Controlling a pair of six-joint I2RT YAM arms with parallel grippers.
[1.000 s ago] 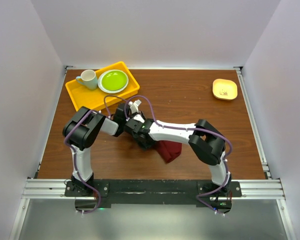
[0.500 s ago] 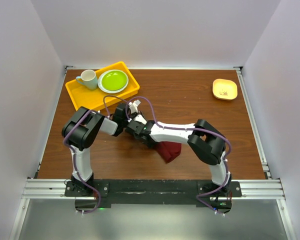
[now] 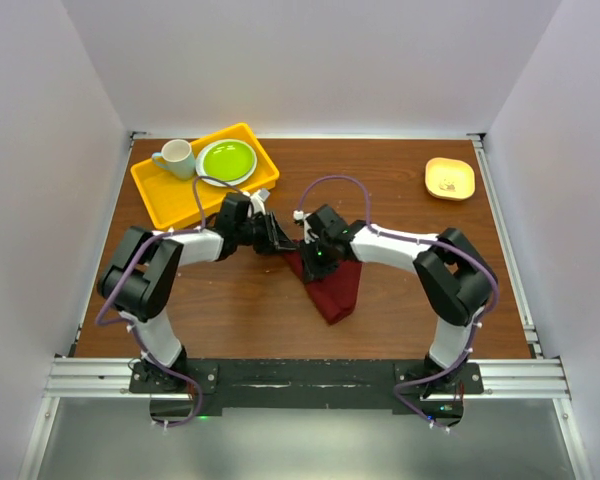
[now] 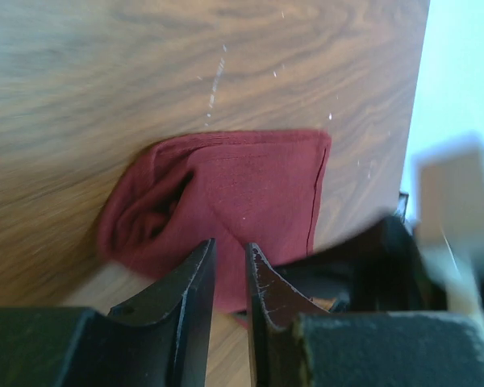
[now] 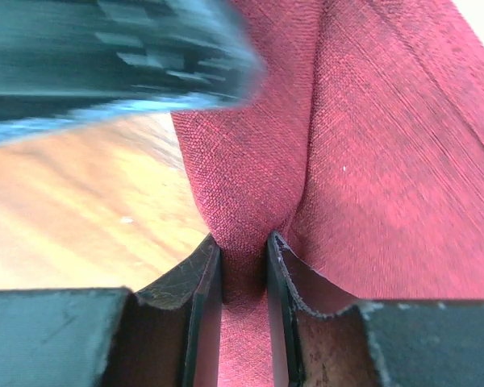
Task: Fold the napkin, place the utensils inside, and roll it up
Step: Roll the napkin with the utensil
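Observation:
The maroon napkin [image 3: 335,292] lies bunched and folded into a narrow wedge on the table's middle. My right gripper [image 3: 317,262] is at its far end. In the right wrist view a raised fold of the napkin [image 5: 371,161] is pinched between the jaws of the right gripper [image 5: 244,239]. My left gripper [image 3: 280,243] hovers just left of that end. Its jaws [image 4: 230,244] stand a narrow gap apart with nothing in them, and the napkin [image 4: 250,185] lies beyond. The utensils show in no view.
A yellow tray [image 3: 180,190] at the back left holds a pale mug [image 3: 177,158] and a green plate [image 3: 226,161]. A small yellow dish [image 3: 449,178] sits at the back right. The two grippers are close together, almost touching.
The right gripper has stayed over the napkin and its jaws have closed on a fold of the cloth. The left jaws have parted a little and shifted left.

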